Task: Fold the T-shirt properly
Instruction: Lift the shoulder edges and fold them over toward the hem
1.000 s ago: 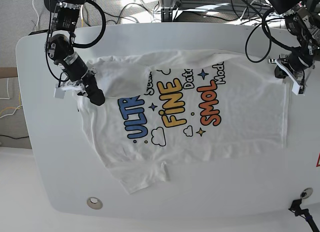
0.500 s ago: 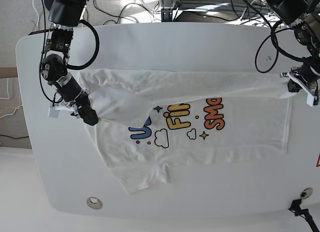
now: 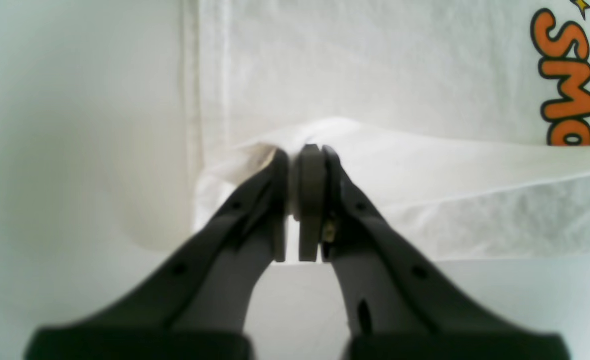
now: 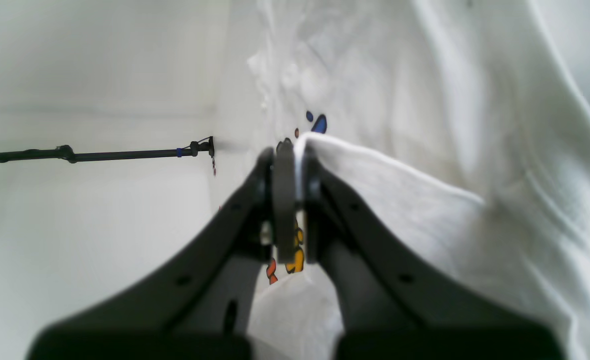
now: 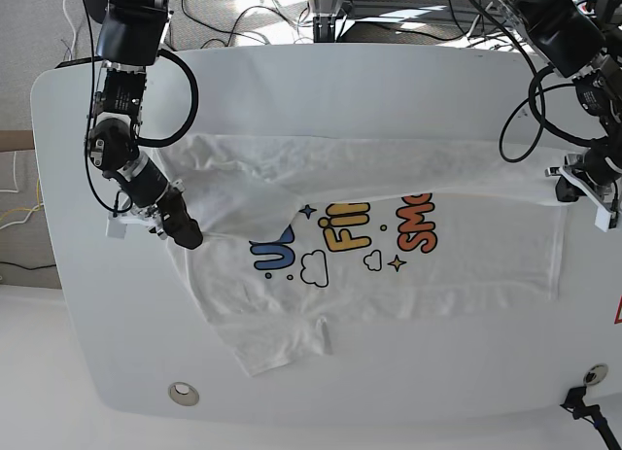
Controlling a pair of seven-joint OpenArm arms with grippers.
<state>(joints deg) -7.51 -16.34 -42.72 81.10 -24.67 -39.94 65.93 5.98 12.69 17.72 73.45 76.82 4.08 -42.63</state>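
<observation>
Both high over table, left hand [image 3: 305, 200] and right hand [image 4: 292, 200] pinching T-shirt [image 5: 389, 275] edges.

A robotics lab or test bench is indicated. A white rounded table [image 5: 389, 81] is seen from above, with two black robot arms mounted at its far corners, one at the far left [image 5: 121, 90] and one at the far right [image 5: 573, 51]. Loose black cables [image 5: 233, 13] and metal frame legs [image 5: 326, 8] are visible on the grey floor beyond the far edge. A round metal fitting [image 5: 183, 394] is set into the tabletop near its left near corner.
</observation>
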